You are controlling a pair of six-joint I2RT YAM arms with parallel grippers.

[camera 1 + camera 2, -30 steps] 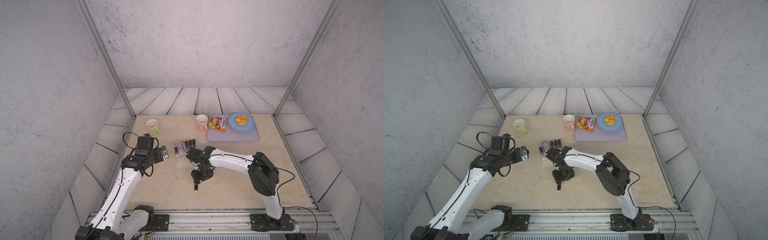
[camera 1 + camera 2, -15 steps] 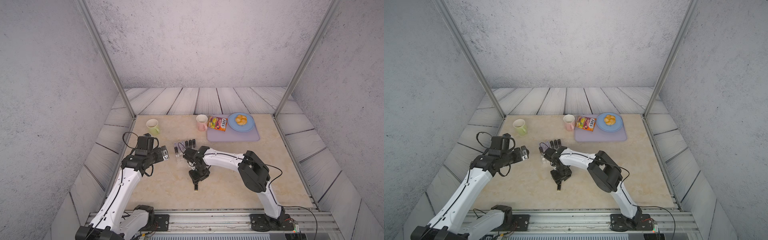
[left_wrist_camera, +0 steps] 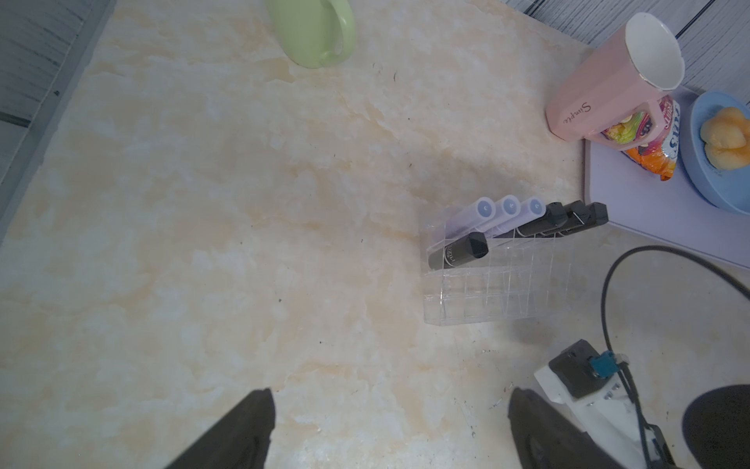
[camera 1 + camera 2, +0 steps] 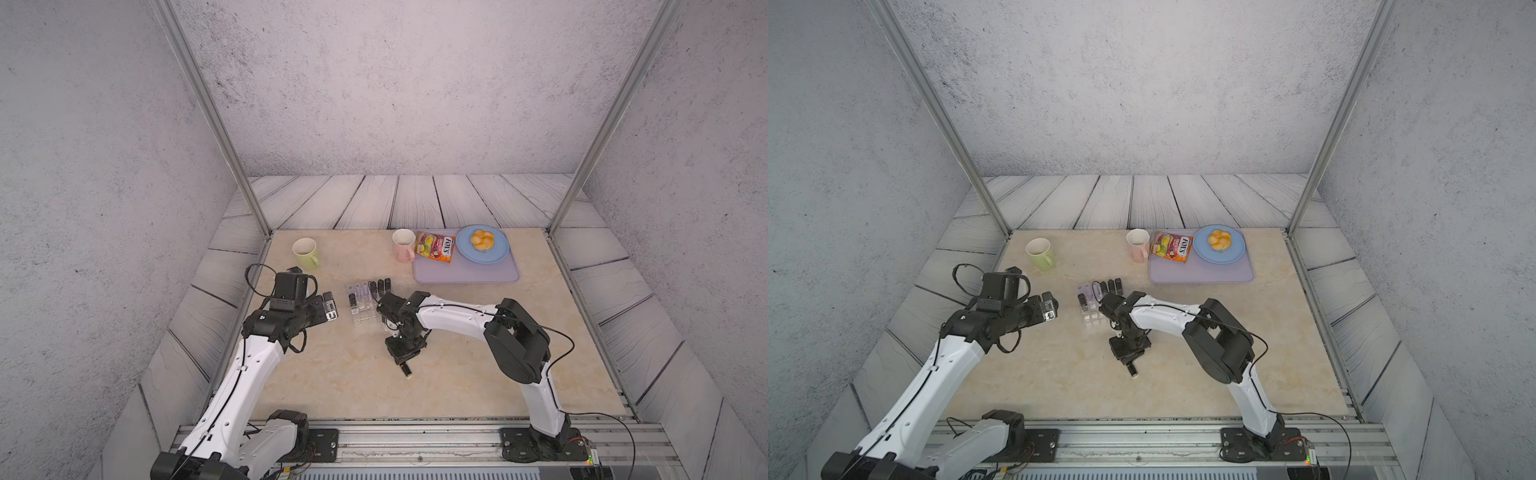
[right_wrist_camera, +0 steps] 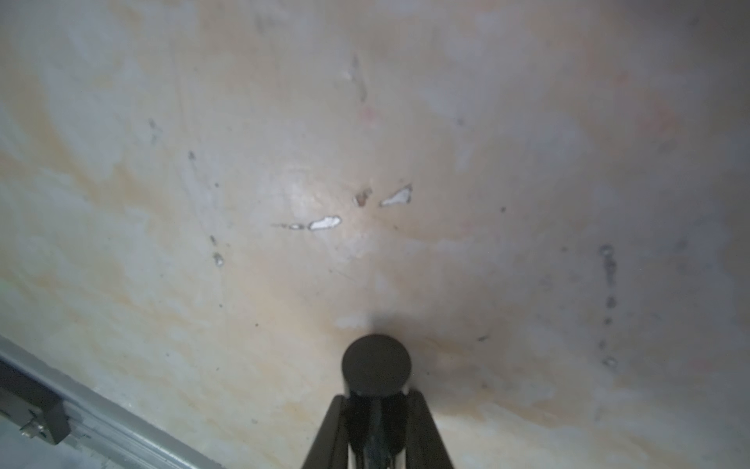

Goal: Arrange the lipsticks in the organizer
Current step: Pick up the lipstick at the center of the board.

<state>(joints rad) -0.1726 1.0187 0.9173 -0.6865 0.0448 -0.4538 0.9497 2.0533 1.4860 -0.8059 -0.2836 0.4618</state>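
Lipsticks (image 3: 507, 209), 7 in all, stand in the clear organizer (image 3: 495, 300) on the tabletop (image 4: 332, 374). Right pincer (image 5: 377, 410) is clenched on 1 black lipstick (image 5: 376, 363) low over the tabletop. Left pincer (image 3: 389, 402) hangs released beside the organizer.

Of the black lipstick (image 5: 376, 361) only the round end shows, the body hidden within the right gripper (image 5: 375, 400). The green mug (image 3: 312, 32) and blue plate (image 3: 714, 191) are cut by the left wrist view's edge.

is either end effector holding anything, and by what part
Right end effector grips a black lipstick by its body, one end protruding. Left end effector holds nothing.
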